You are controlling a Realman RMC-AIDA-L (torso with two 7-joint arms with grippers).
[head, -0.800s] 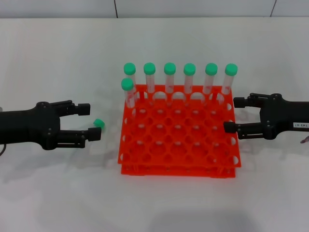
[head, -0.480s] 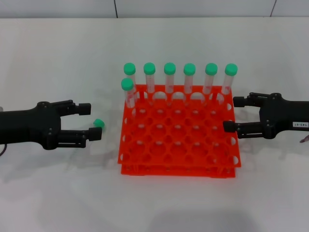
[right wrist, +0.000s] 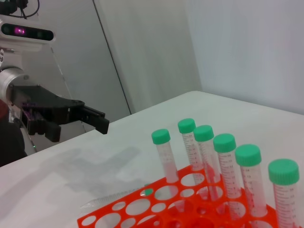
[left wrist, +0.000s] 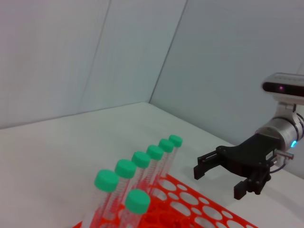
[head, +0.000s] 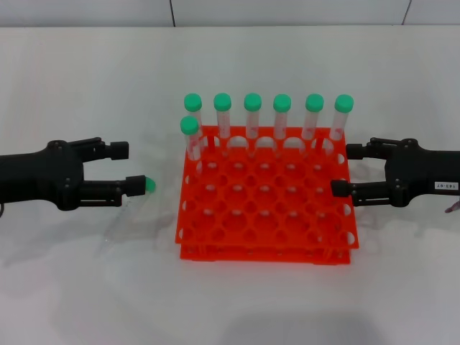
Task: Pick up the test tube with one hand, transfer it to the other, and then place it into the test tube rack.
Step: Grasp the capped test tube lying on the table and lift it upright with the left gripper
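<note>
Claws gape: left claw [head: 129, 167] beside test tube [head: 146, 185], right claw [head: 343, 169] at rack [head: 266, 237] edge.

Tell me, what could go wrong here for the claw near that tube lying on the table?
The tube lies flat beside the rack, only its green cap plain to see; the open left claw might pinch badly and roll it away. Moving in, it might bump the rack and shake the standing tubes. The right claw waits opposite.
</note>
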